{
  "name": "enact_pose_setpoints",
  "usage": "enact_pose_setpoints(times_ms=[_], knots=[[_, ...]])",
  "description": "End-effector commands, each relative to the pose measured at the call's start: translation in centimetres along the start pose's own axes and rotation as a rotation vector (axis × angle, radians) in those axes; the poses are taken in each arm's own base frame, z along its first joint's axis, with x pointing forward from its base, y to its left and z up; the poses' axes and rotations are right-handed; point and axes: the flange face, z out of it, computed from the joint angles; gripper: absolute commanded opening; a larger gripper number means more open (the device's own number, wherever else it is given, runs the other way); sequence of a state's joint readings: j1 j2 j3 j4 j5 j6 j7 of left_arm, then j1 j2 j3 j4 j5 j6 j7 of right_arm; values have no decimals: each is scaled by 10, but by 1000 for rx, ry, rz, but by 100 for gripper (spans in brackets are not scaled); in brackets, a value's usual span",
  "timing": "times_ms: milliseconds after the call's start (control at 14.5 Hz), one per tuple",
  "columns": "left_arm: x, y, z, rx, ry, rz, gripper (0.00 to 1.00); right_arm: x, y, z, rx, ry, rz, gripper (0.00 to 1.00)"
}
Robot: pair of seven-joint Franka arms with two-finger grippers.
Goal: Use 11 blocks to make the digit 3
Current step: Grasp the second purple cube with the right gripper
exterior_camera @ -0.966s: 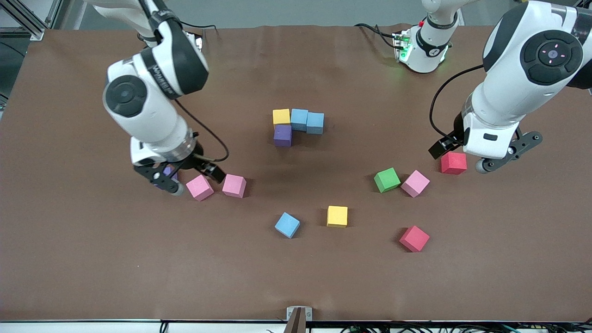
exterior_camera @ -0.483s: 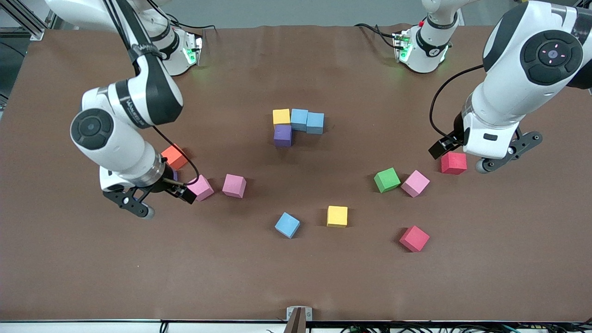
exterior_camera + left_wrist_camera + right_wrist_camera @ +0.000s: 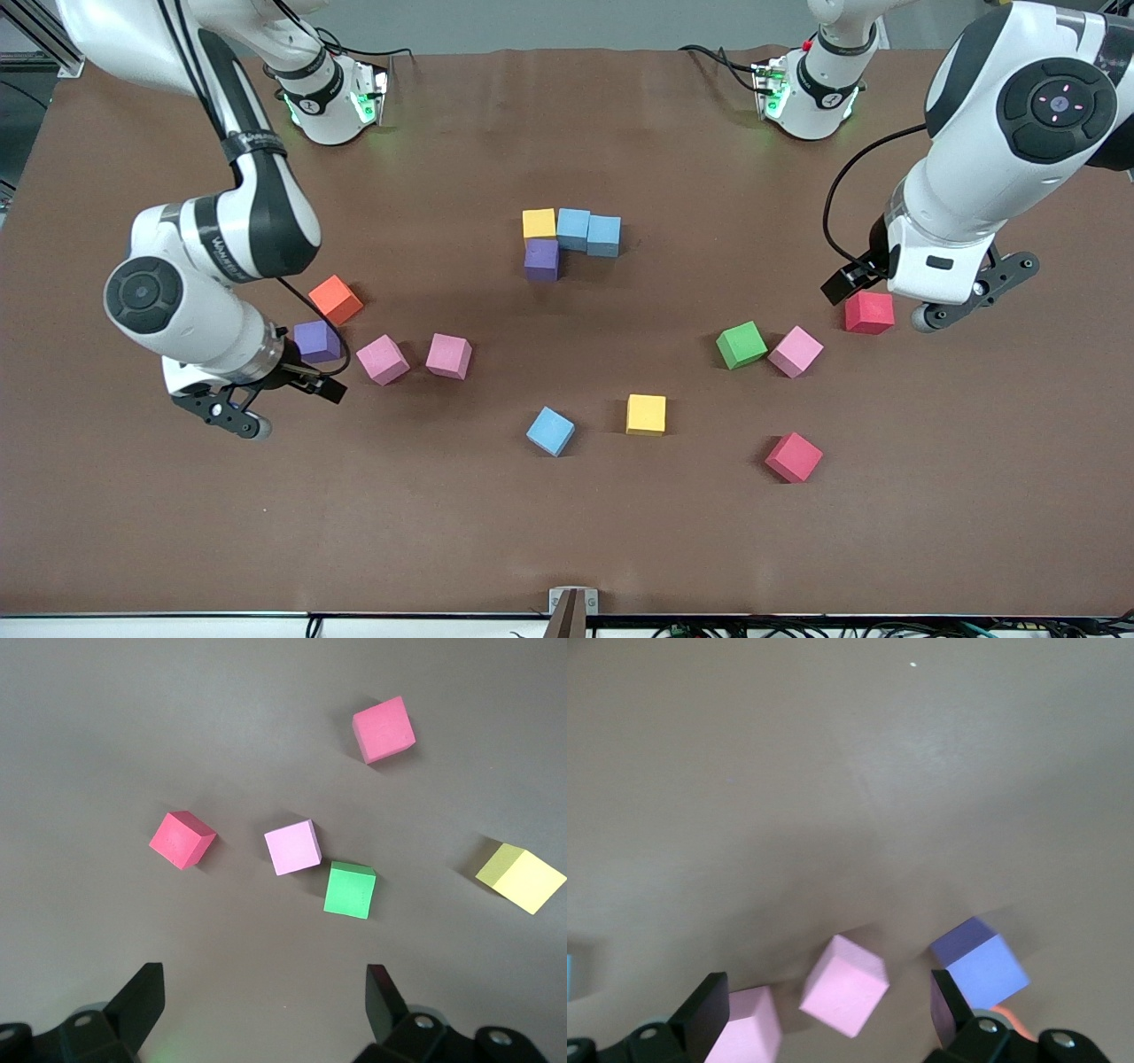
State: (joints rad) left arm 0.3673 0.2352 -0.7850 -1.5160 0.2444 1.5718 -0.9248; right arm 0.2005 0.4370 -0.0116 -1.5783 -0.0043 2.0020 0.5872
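Observation:
Four blocks touch at mid-table: yellow (image 3: 539, 222), two light blue (image 3: 573, 229) (image 3: 604, 236), and purple (image 3: 541, 260) just nearer the camera than the yellow one. My right gripper (image 3: 270, 403) (image 3: 826, 983) hangs open and empty over bare table beside a loose purple block (image 3: 316, 341) (image 3: 979, 961), an orange block (image 3: 336, 299) and two pink blocks (image 3: 383, 359) (image 3: 448, 356). My left gripper (image 3: 886, 301) (image 3: 266, 979) waits open and empty, raised over a red block (image 3: 868, 312) (image 3: 182, 839).
More loose blocks lie nearer the camera: light blue (image 3: 550, 431), yellow (image 3: 646, 414), red (image 3: 794, 456), and green (image 3: 741, 345) touching pink (image 3: 795, 351). A small bracket (image 3: 572, 602) sits at the table's front edge.
My right arm swung toward its end of the table and nearer the camera, uncovering the orange and loose purple blocks. No block moved. The left arm stayed still.

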Motion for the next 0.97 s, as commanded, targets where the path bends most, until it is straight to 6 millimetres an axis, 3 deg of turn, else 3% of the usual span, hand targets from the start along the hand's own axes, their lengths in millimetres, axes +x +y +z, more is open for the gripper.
enact_pose_setpoints(times_ms=[0,483,759,897], knots=[[3,-5,-5,7,1,12,99,4,29,25,-27,-34,-108,100],[3,-5,-4,6,-2,29,100,-2,83,73,-43,-168,-530,100],[-3,18,4,-37,0,70,100,-20,93,105,-48,-214,-581,100],[-2,18,3,-43,5,68,100,-34,100,127,-54,-192,-593,100]])
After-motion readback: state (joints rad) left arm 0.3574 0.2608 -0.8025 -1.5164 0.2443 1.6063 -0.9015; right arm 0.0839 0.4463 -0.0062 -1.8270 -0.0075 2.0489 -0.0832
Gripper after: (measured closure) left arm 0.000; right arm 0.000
